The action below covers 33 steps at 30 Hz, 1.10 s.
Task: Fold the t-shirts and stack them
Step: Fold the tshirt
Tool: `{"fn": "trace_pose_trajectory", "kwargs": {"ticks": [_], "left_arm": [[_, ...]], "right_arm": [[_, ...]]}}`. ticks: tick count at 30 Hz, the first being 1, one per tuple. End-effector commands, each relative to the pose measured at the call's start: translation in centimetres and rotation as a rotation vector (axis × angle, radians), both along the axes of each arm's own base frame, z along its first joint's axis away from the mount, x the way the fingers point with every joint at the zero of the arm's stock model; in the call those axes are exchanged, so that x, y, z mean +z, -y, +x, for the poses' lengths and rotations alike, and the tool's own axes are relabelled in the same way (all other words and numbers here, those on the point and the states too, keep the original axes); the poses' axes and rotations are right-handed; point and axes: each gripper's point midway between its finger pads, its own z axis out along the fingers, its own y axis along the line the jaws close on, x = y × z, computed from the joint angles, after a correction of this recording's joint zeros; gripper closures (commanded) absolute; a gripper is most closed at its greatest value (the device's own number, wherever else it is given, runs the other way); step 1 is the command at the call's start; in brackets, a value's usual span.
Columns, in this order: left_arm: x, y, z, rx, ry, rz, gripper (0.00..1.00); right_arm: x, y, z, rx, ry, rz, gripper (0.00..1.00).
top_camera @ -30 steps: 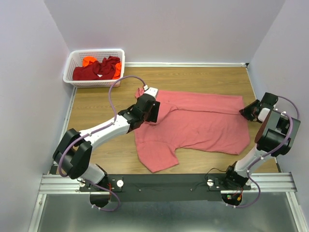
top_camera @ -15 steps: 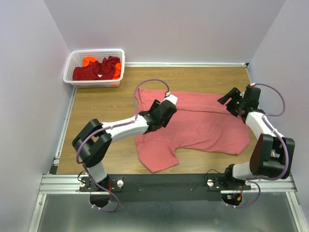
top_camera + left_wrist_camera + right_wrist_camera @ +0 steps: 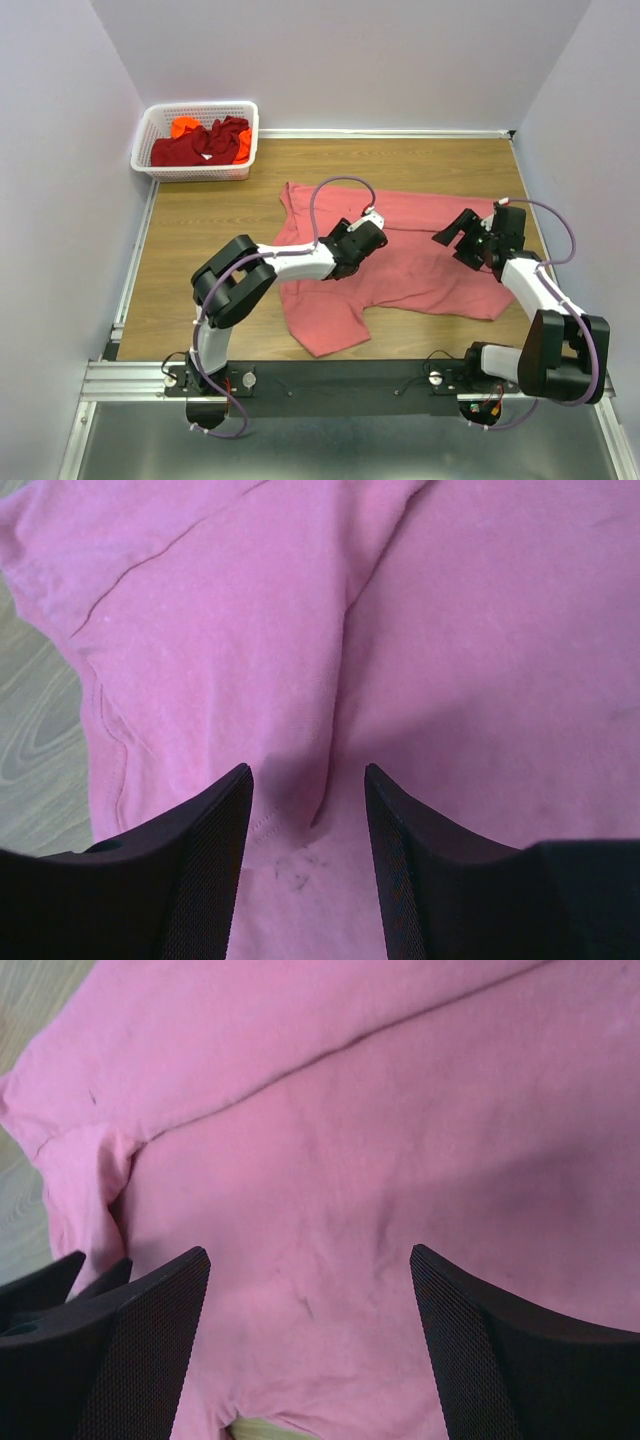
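Observation:
A large salmon-pink t-shirt (image 3: 420,272) lies spread flat on the wooden table, one sleeve pointing toward the near edge. My left gripper (image 3: 372,238) sits low over the shirt's left part. In the left wrist view it (image 3: 307,772) is open, its jaws on either side of a soft crease in the pink cloth (image 3: 480,630). My right gripper (image 3: 452,228) hovers over the shirt's right half. In the right wrist view it (image 3: 308,1252) stands wide open above smooth cloth (image 3: 400,1110) and holds nothing. A dark red t-shirt (image 3: 200,146) and a bright orange one (image 3: 183,126) lie bunched in the basket.
The white lattice basket (image 3: 200,105) stands at the far left corner against the wall. Bare wood (image 3: 215,225) shows left of the shirt. Pale walls close in the table on three sides, and a black rail with the arm bases runs along the near edge.
My left gripper slid slightly right and came down over the shirt's left part. My right gripper came in from the right edge over the shirt and opened wide.

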Motion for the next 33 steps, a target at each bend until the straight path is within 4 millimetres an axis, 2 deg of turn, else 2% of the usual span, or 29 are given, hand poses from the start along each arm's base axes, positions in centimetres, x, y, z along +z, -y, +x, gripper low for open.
{"fn": "trace_pose_trajectory", "kwargs": {"ticks": [1, 9, 10, 13, 20, 24, 33], "left_arm": [[1.0, -0.3, 1.8, 0.061, 0.106, 0.048, 0.44], [0.5, -1.7, 2.8, 0.092, 0.156, 0.146, 0.46], [0.5, -1.9, 3.0, 0.102, 0.163, 0.156, 0.49], [1.4, -2.8, 4.0, 0.140, 0.190, 0.167, 0.50], [3.0, -4.6, 7.6, 0.206, 0.209, 0.137, 0.50], [3.8, -4.3, 9.4, 0.194, 0.214, 0.110, 0.49], [4.9, -5.0, 13.4, 0.171, 0.193, 0.011, 0.46]], "right_arm": [[-0.2, -1.1, -1.5, 0.047, -0.010, 0.028, 0.11], [-0.2, -1.0, -2.1, 0.051, -0.013, 0.009, 0.11], [-0.3, -0.9, -2.2, 0.049, -0.019, 0.010, 0.11], [-0.3, -1.1, -2.2, 0.056, -0.026, 0.019, 0.11], [0.1, -1.1, -2.3, 0.079, -0.036, 0.008, 0.11], [0.3, -1.2, -2.2, 0.090, -0.036, 0.005, 0.11], [0.6, -2.0, -2.5, 0.171, -0.033, 0.019, 0.11]]}}
